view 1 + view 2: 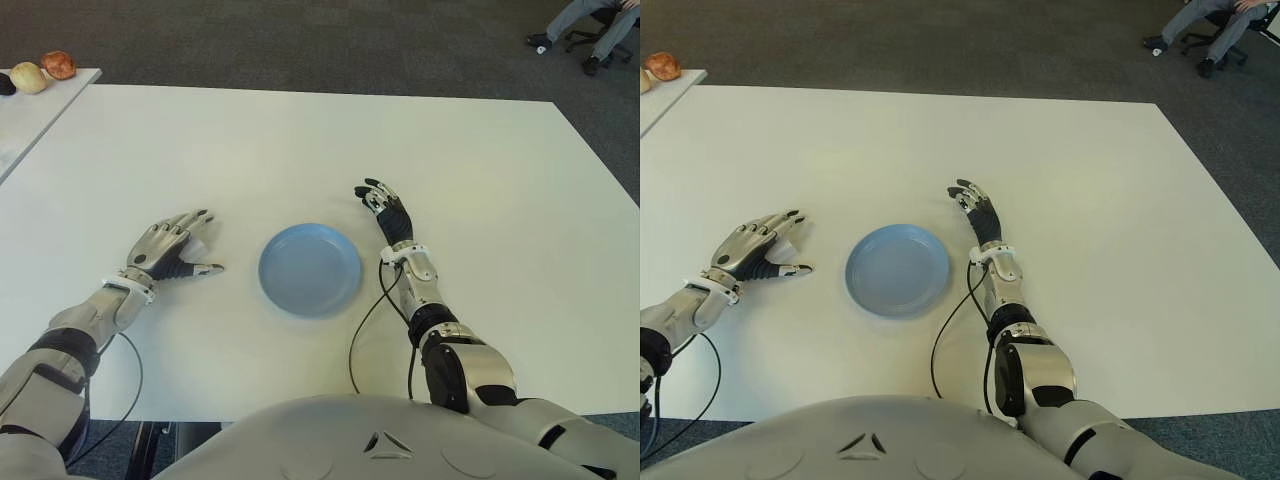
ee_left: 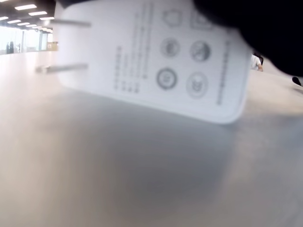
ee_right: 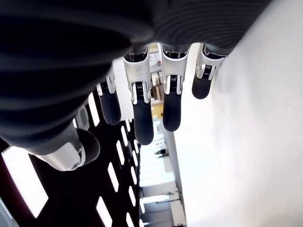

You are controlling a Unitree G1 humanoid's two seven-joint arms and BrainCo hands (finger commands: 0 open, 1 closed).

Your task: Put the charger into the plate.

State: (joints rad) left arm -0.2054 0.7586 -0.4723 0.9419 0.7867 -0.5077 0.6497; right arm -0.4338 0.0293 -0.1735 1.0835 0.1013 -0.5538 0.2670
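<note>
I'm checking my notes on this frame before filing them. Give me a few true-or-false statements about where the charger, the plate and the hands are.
1. The round blue plate is empty. True.
2. The white two-pronged charger lies in the plate. False: it is under the left hand, left of the plate.
3. The right hand holds nothing, its fingers extended. True.
4. The plate is right of both hands. False: it sits between them on the white table.

Charger (image 2: 156, 61) mostly hidden under left hand (image 1: 168, 250) in eye views; wrist cam blurred, grip prob. unclear. Seated person (image 1: 590, 25) cut off.
</note>
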